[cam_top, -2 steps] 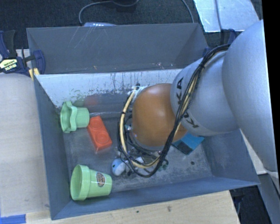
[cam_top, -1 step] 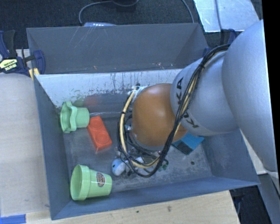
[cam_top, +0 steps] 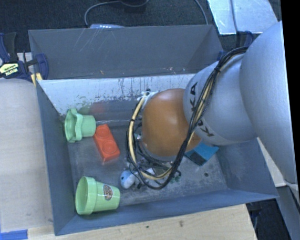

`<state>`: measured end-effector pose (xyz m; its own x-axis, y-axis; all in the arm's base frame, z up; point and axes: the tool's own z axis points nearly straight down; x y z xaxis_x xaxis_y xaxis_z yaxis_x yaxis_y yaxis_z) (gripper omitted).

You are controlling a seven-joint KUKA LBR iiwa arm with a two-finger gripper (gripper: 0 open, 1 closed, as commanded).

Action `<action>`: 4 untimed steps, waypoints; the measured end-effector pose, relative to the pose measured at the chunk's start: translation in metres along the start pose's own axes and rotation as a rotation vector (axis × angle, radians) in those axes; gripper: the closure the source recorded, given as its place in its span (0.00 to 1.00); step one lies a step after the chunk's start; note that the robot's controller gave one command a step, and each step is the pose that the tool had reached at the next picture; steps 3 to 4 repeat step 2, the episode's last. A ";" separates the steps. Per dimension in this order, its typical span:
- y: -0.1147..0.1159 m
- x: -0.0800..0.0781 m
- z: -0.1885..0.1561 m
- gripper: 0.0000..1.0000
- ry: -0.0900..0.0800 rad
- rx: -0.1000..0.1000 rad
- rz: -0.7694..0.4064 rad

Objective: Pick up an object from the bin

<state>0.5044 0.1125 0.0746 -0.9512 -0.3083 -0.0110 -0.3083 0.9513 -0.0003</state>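
The dark body of my gripper point(cam_top: 143, 171) pokes out low under the arm's orange cover, near the middle of the bin's floor. A small white and pale-blue thing point(cam_top: 127, 179) lies right at its left side; whether they touch I cannot tell. To the upper left of the gripper lies an orange-red toy brick point(cam_top: 106, 143). A light green cup point(cam_top: 95, 195) with a round label rests on its side in the front left corner, its mouth facing left.
A second green plastic piece point(cam_top: 78, 125) with a flared end lies at the back left. A blue flat thing point(cam_top: 203, 153) peeks out under the arm on the right. The arm and its cables cover the bin's middle and right.
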 end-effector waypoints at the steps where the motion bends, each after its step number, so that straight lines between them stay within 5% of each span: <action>1: 0.015 -0.038 -0.033 1.00 -0.017 0.003 -0.087; 2: 0.008 -0.027 -0.153 1.00 -0.008 0.002 -0.328; 4: 0.008 -0.027 -0.153 1.00 -0.008 0.002 -0.328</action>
